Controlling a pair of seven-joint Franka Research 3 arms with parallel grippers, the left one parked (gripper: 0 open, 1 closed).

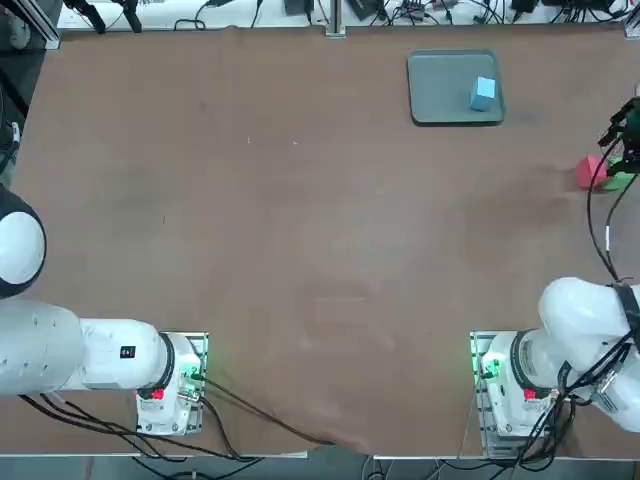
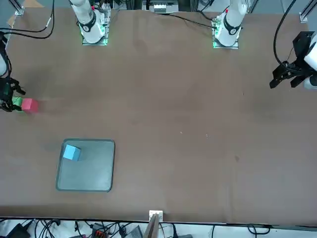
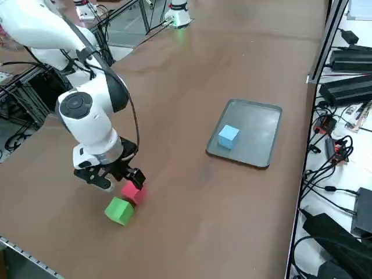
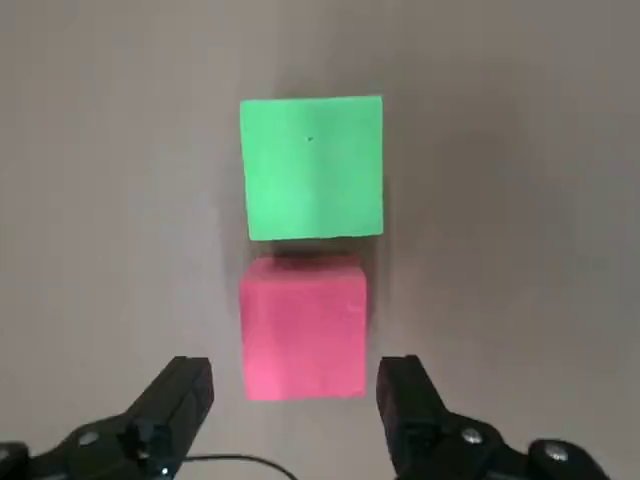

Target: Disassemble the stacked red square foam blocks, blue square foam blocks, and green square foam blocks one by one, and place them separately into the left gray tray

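Observation:
The red cube point(image 4: 303, 325) and the green cube point(image 4: 311, 168) lie side by side on the brown table, not quite touching, near its right edge point(image 1: 590, 172) point(image 1: 620, 180). My right gripper point(image 4: 295, 378) hovers just over the red cube point(image 3: 132, 192), open, both fingers above its top and touching neither it nor the green cube point(image 3: 119, 210). The blue cube point(image 1: 483, 93) sits inside the gray tray point(image 1: 440, 90), toward one end point(image 3: 228, 136). In the front view, the tray point(image 2: 89, 176) lies well apart from the red cube point(image 2: 29, 105).
Both cubes lie close to the table's right edge point(image 3: 35, 256). Cables and black power units point(image 3: 349, 87) lie beyond the far edge behind the tray. Bare tabletop point(image 1: 300, 220) spreads between the tray and the arm bases.

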